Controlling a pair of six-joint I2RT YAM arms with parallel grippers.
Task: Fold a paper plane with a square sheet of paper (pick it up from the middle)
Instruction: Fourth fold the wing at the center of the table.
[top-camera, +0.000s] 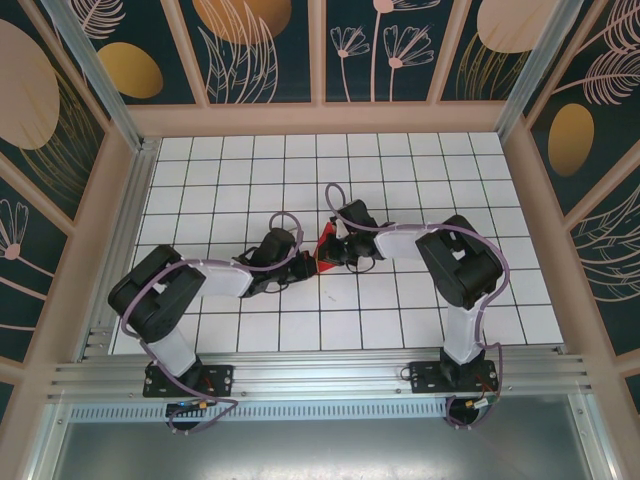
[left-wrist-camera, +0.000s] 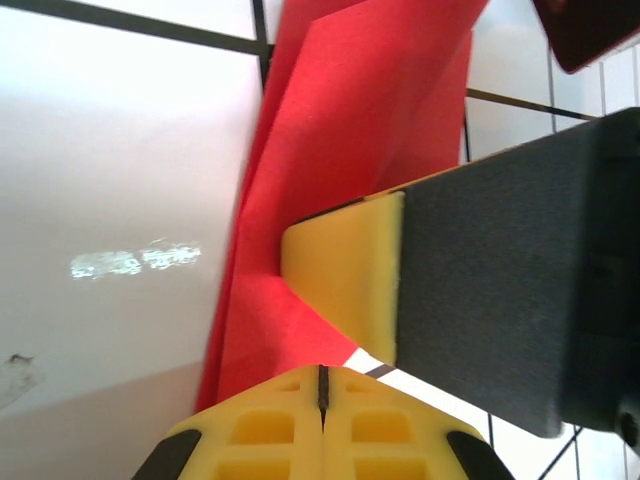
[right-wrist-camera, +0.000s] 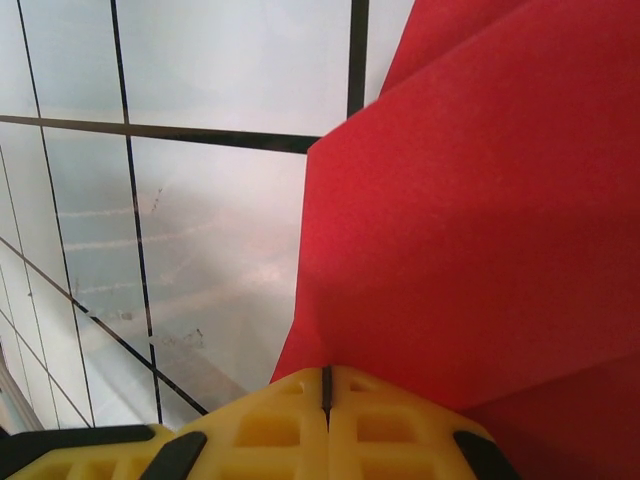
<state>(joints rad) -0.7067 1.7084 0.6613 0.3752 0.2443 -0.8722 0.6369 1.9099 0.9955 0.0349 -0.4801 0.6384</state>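
White gridded surface (top-camera: 400, 170) lies open on every side of the creased red sheet of paper (top-camera: 324, 250), with the framed walls well away. Just left of the sheet, the left hand (left-wrist-camera: 322, 388) is pressed together, pinching it. Just right of the sheet, the right hand (right-wrist-camera: 325, 385) pinches it too, fingers tight.

The table (top-camera: 420, 300) is a white top ruled into square tiles by thin black lines, glossy enough to show a streak of glare (left-wrist-camera: 135, 260) and a few faint scuffs (right-wrist-camera: 175, 340). Over its middle is a creased red sheet of paper (top-camera: 325, 243); whether its lower edge touches the surface cannot be told. An aluminium rail (top-camera: 320, 372) runs along the near edge.
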